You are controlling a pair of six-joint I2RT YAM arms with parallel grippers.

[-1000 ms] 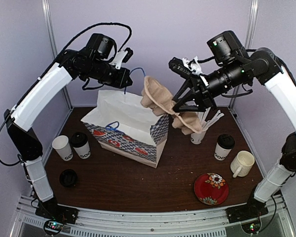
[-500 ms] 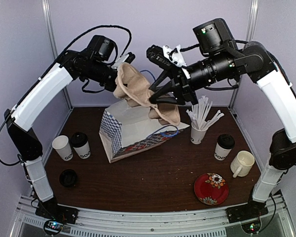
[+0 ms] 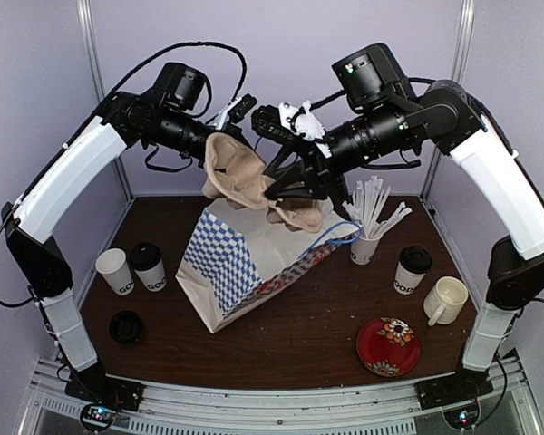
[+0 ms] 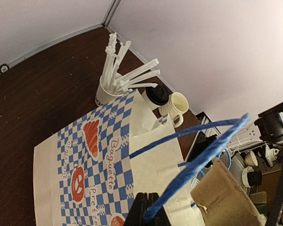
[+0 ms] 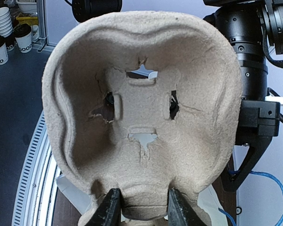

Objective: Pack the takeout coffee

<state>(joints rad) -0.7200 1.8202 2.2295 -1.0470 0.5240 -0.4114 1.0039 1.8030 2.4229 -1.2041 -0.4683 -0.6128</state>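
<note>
Swung left and higher over the last second with the right tool [image 5: 141,211], taking the cup carrier [image 3: 247,177] from beside the stirrer cup [image 3: 365,237] to a spot above the paper bag [image 3: 245,267]. Hauled the bag up by one end in that same time, leaving it tipped and slanting rather than standing square on the desk [image 3: 299,335].

Grips the carrier's narrow middle with the right tool, one finger on each side of the cardboard and closed down to its width, as seen in the right wrist view. Pinches the bag's blue handle [image 4: 198,141] with the left tool [image 4: 146,213], fingers pressed together on the cord, which runs up and away from them. Holds the carrier just beside the left tool in the top view; cannot tell whether touching.

Coffee all on the desk. Far below the left tool and off to its left: an unlidded cup [image 3: 115,271] and a lidded cup [image 3: 148,265], side by side, with a loose black lid [image 3: 125,326] lying nearer the arm bases. Well below the right tool and out to its right, past the stirrer cup: a second lidded cup [image 3: 412,270], with a cream mug [image 3: 445,300] just beside it and a red plate [image 3: 388,345] nearer still.
</note>
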